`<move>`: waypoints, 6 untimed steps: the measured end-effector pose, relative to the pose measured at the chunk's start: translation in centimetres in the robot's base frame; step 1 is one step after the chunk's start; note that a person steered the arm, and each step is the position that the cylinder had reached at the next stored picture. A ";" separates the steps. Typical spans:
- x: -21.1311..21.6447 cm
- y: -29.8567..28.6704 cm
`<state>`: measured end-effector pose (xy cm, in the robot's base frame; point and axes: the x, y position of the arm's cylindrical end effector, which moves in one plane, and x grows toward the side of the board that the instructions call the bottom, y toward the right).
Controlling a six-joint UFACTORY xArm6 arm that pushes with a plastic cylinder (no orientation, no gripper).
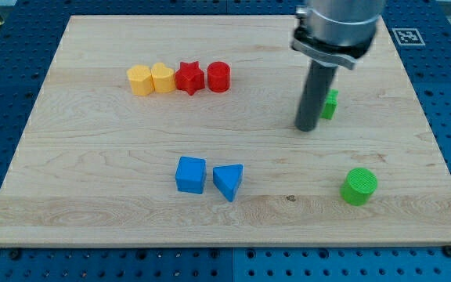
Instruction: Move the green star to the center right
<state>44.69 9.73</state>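
The green star (331, 104) lies at the view's right, a little above mid-height, and the rod hides most of it. My tip (307, 128) rests on the wooden board (116, 204) just left of the star and slightly below it, close to it; I cannot tell whether they touch.
A green cylinder (358, 186) lies at the lower right. A blue cube (190, 174) and a blue triangle (228, 181) sit at the lower middle. At the upper left, a yellow hexagon (139, 80), a yellow block (163, 77), a red star (189, 77) and a red cylinder (218, 77) form a row.
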 end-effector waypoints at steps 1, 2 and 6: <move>-3.7 -0.9; -3.6 3.7; -1.2 10.9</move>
